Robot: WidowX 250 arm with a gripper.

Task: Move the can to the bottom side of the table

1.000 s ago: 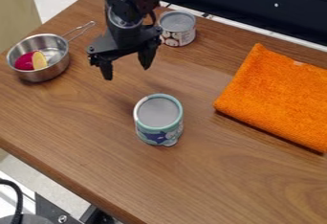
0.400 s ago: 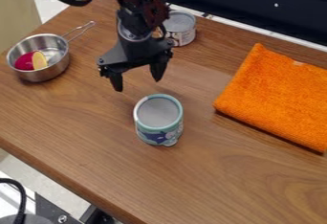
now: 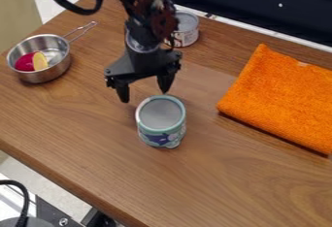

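Wood grain ran across the brown surface (image 3: 246, 187), which was cut off by a slanting edge at the lower left. Near its middle the teal-rimmed can (image 3: 160, 114) stood upright, most likely the one to be moved. Just behind it, toward its left side in the view, hung the gripper (image 3: 144, 95), spread wide with nothing held; one fingertip came close to the can's back rim, though whether they touched could not be told.

The step in hand looked to be lining up for a grasp. Done well, it called for shifting the gripper forward and a little to the view's right, so that one finger passed on each side of the can. Coming down too soon risked landing a tip on the lid or tipping the can. The fingers needed to go well below the rim before closing evenly on the round wall.

After that, a low, level carry toward the bottom of the view would serve, bearing right to stay clear of the slanting edge. Farther out, the orange towel (image 3: 282, 100), the second can (image 3: 187, 27) and the metal saucepan (image 3: 45, 76) lay off that path.
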